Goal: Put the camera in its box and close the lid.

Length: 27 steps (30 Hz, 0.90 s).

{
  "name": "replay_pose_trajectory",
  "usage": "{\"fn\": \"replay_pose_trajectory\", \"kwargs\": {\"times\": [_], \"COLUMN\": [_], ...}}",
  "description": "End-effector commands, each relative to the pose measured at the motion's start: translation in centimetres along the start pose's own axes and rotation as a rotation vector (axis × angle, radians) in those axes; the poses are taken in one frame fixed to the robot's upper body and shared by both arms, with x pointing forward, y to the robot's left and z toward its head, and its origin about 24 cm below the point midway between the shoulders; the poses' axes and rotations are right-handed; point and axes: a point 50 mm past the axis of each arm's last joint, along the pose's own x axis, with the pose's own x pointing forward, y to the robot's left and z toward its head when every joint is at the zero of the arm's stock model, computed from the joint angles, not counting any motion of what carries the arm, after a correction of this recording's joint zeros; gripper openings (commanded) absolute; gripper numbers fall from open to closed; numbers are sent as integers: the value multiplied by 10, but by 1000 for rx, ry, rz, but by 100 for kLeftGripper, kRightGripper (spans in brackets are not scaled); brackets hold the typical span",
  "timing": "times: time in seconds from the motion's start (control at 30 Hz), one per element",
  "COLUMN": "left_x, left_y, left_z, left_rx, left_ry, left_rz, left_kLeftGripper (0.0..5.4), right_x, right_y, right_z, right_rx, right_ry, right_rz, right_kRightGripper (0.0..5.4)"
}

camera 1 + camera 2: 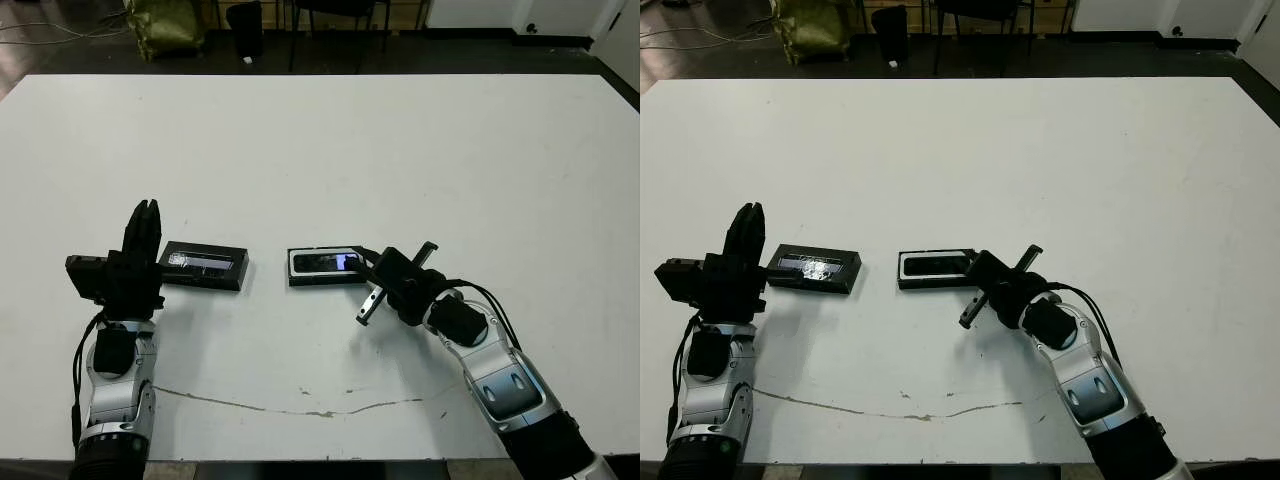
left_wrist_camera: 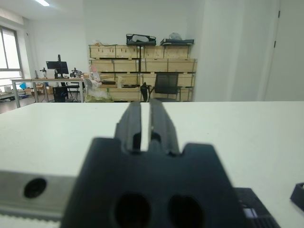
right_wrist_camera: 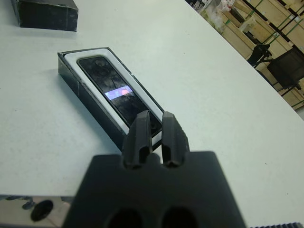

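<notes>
1. The camera (image 3: 110,88) already lies inside the box (image 1: 325,268), its screen facing up; the box rests on the worktop (image 1: 400,150).
2. The lid (image 1: 204,265) lies apart from the box, on the side of my left arm, with its long axis in line with the box's.
3. My left claw (image 1: 147,232) stands just beside the lid, fingers narrow and empty, so it is nearer.
4. My right claw (image 3: 153,135) is at the box's other end, fingers nearly together, holding nothing.

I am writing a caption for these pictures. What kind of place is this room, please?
Probably a lab or workshop that also serves as an office. Behind the white table, the left wrist view shows stacked wooden crates, an office chair, and a desk with a monitor near a window.
</notes>
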Motion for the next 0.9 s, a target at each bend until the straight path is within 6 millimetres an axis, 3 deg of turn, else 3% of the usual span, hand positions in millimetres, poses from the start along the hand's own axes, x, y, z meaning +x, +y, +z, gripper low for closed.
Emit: {"fn": "replay_pose_trajectory", "kwargs": {"times": [0.03, 0.27, 0.57, 0.9], "left_x": [-18, -19, -18, -11], "left_y": [2, 4, 5, 23], "left_z": [-18, -17, -16, -6], "left_rx": [-6, -6, -1, 82], "left_ry": [110, 104, 102, 72], "left_rz": [14, 14, 13, -9], "left_kLeftGripper": [0, 0, 0, 0], "right_x": [-9, -13, -35, -53], "right_y": [6, -21, -64, -77], "right_z": [-25, -6, 24, 13], "right_rx": [38, 173, 383, 393], "right_ry": [102, -83, -267, -296], "right_rz": [27, -150, -283, -325], "right_kRightGripper": [1, 1, 1, 1]}}
